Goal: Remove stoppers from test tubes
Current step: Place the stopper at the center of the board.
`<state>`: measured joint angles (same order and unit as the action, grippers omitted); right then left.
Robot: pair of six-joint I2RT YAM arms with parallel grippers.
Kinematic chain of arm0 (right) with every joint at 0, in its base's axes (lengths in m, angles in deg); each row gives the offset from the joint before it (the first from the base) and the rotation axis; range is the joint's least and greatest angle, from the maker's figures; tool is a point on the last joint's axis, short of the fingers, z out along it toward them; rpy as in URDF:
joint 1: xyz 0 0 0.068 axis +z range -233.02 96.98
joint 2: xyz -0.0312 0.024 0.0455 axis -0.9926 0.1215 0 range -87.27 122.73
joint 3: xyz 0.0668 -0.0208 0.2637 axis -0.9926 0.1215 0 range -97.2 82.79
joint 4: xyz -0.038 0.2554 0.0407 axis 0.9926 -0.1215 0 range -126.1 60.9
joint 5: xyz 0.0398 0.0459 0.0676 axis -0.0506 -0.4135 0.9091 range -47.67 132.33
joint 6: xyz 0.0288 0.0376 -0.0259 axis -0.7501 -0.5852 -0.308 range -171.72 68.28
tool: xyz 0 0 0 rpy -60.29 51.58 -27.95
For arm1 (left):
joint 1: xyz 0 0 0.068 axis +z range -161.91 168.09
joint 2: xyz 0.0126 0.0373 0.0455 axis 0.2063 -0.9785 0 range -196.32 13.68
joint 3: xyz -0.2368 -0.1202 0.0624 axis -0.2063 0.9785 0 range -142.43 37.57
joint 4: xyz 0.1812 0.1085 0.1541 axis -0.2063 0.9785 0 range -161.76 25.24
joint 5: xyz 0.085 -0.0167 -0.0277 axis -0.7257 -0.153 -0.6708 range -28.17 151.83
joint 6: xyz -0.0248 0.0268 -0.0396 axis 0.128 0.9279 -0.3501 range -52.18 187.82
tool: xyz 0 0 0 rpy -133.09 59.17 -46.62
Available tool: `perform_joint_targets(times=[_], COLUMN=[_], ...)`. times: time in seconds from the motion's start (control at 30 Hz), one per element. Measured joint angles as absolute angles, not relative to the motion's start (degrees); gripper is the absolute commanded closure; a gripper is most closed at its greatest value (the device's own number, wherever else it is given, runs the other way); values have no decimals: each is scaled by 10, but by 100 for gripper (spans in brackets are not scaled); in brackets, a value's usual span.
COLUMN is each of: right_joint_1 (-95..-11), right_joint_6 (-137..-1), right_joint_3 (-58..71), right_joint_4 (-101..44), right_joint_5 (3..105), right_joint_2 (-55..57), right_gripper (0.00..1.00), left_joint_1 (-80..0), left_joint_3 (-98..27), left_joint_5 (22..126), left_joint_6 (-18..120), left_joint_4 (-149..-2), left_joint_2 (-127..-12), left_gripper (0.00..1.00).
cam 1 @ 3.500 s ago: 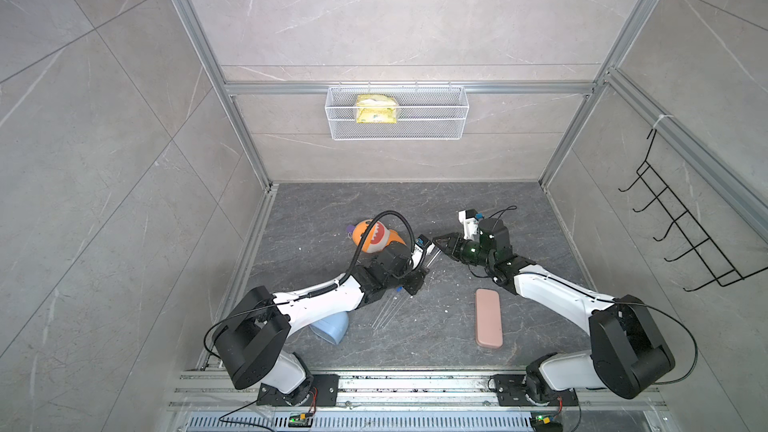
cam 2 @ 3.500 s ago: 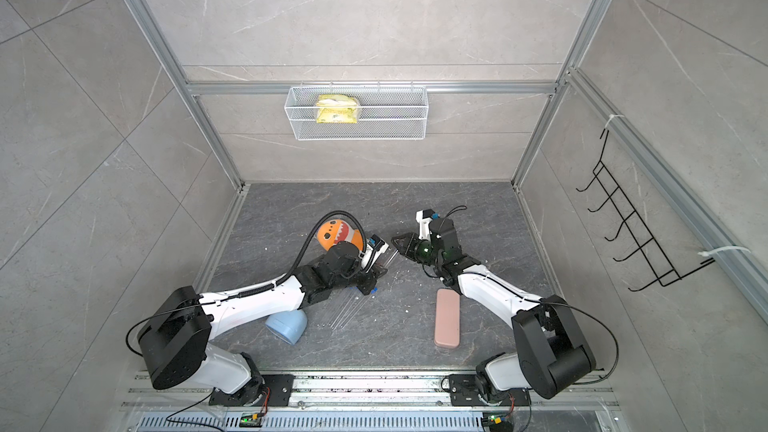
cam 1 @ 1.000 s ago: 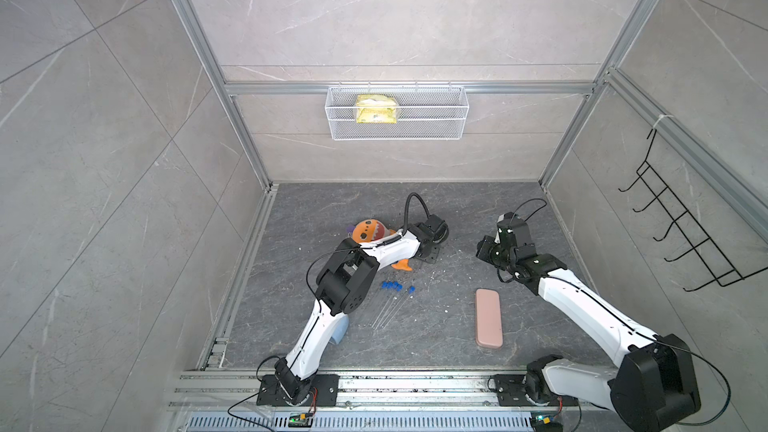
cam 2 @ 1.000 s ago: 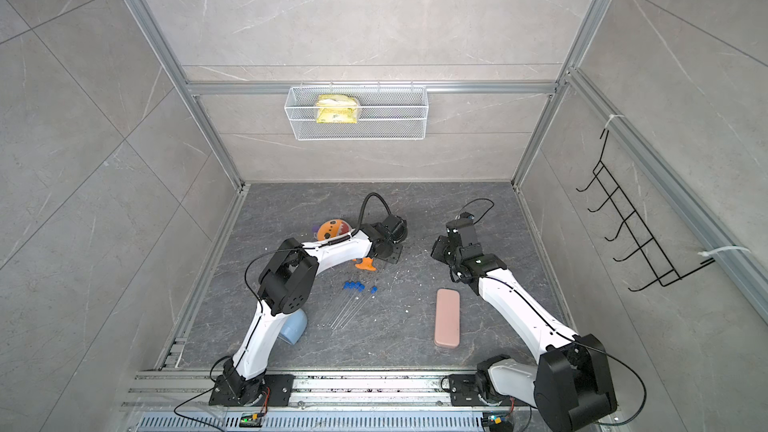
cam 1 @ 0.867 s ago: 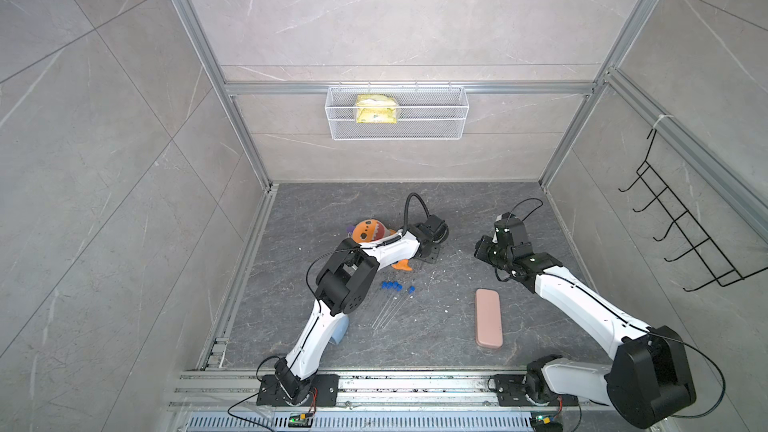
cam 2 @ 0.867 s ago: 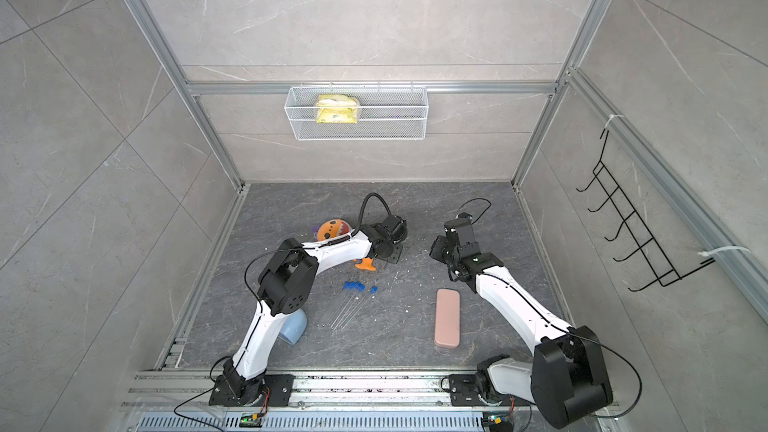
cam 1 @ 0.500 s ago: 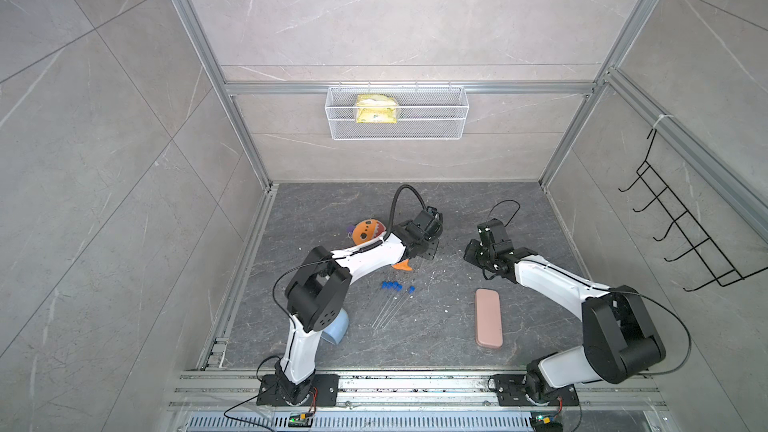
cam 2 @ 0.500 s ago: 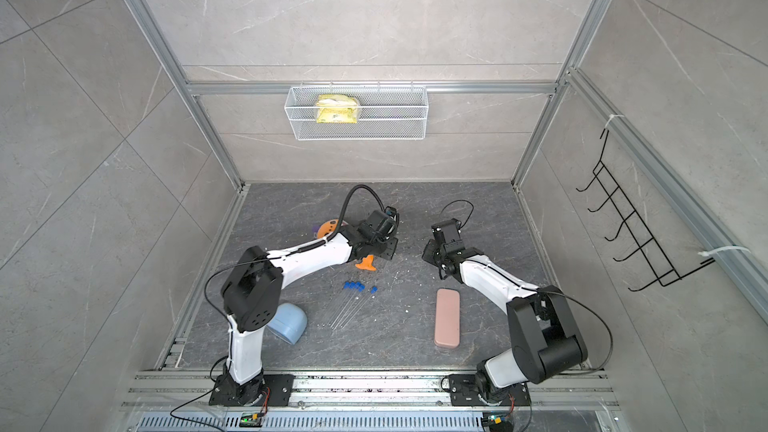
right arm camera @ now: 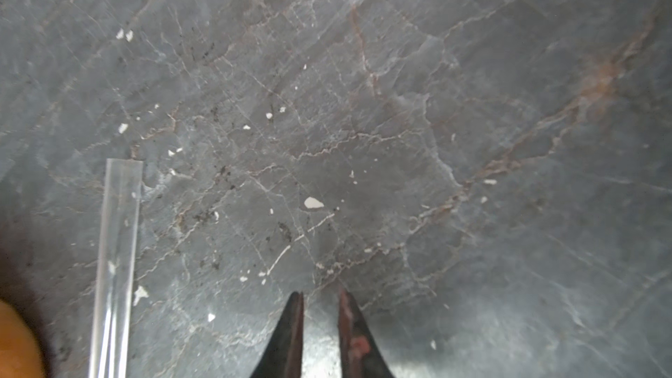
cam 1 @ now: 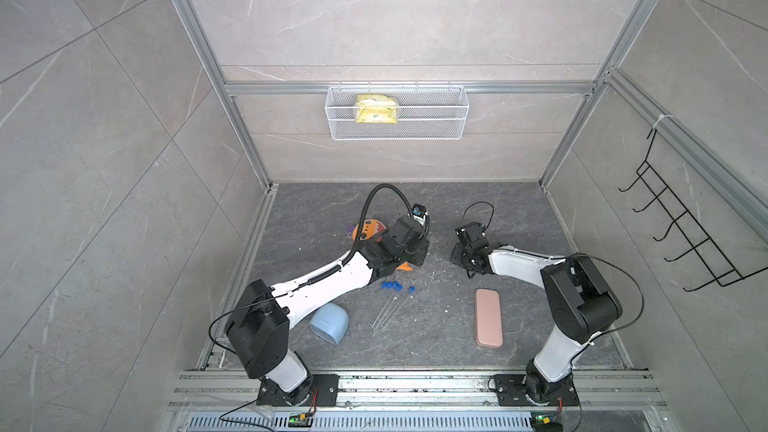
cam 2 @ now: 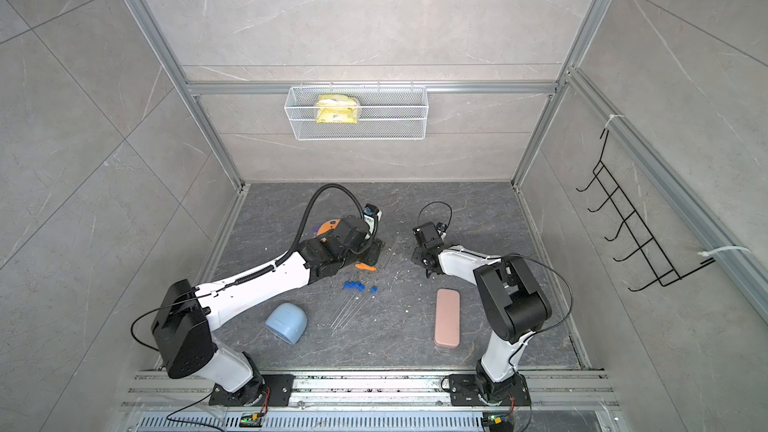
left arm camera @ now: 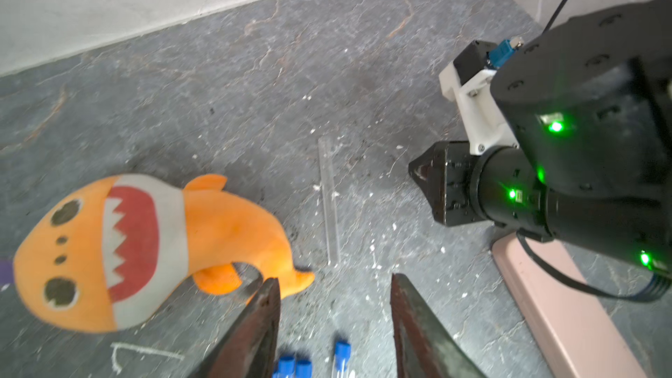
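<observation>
1. While both my arms reach in over the dark tabletop [cam 1: 332, 209], a pale blue cup [cam 1: 329, 323] lies on its side at the far left, close to my left arm.
2. Farther back, an orange shark toy [left arm camera: 145, 241] rests on the tabletop, and in the left wrist view its tail shows just beside one finger of my left tool [left arm camera: 334, 280].
3. My left tool is released. Its fingers stand well apart with nothing between them, near the capped ends of the tubes.
4. The test tubes [cam 1: 386, 307] lie side by side on a slant in the middle of the tabletop. Blue stoppers [cam 1: 390, 285] still plug their far ends, five that I can count.
5. A sixth tube [left arm camera: 329, 201] lies apart from those, with no stopper on the end I can see, between my two tools.
6. My right tool [right arm camera: 320, 292] points down at bare tabletop. Its fingers are parted by a narrow gap and grasp nothing, and the sixth tube lies off to one side of it.
7. A pink case [cam 1: 489, 317] lies flat to the right of the tubes, near my right arm.
</observation>
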<state>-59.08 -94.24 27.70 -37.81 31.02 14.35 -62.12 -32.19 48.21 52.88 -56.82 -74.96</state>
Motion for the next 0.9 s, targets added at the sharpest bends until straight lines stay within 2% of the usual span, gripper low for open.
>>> perform_joint_targets(times=[0.3,0.6,0.9], right_joint_1=[-580,-579,-569], right_joint_6=[-947,-946,-926], right_joint_3=[261,259,242], right_joint_4=[-375,-375,-395], right_joint_5=[288,281,282], right_joint_2=[168,170,154], right_gripper=[69,67,59], left_joint_1=[-621,-621,-621], left_joint_3=[-288,-267,-264], left_joint_5=[459,451,447], left_joint_6=[528,524,521], left_joint_4=[-566,-565,-563], left_joint_2=[-678,-670,-669], left_gripper=[48,48,49])
